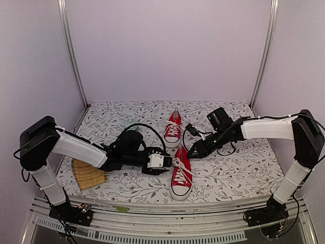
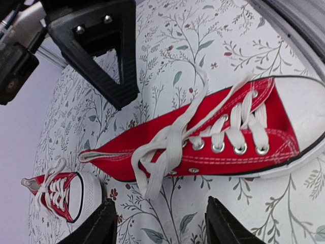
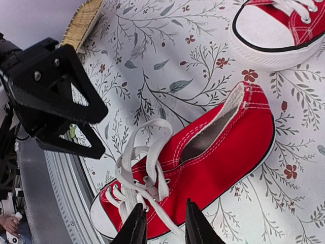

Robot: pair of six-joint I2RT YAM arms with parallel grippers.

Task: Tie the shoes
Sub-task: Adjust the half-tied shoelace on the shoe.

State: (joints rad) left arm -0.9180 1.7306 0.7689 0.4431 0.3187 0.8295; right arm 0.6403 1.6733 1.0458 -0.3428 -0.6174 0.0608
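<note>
Two red shoes with white laces lie on the floral cloth. The near shoe (image 1: 181, 175) points its white toe toward the front rail, and the far shoe (image 1: 173, 128) lies behind it. My left gripper (image 1: 170, 162) hovers at the near shoe's left side and is open (image 2: 162, 226), with only cloth between its fingers. A loose lace loop (image 2: 162, 152) hangs over that shoe's side (image 2: 238, 127). My right gripper (image 1: 195, 152) is at the shoe's right side and is open (image 3: 165, 229). One lace strand (image 3: 162, 213) runs between its fingers over the near shoe (image 3: 223, 152).
A woven straw fan (image 1: 89, 175) lies on the cloth in front of the left arm, also seen in the right wrist view as the fan (image 3: 81, 23). A small green scrap (image 1: 122, 208) sits on the metal front rail. Purple walls close in the back and sides.
</note>
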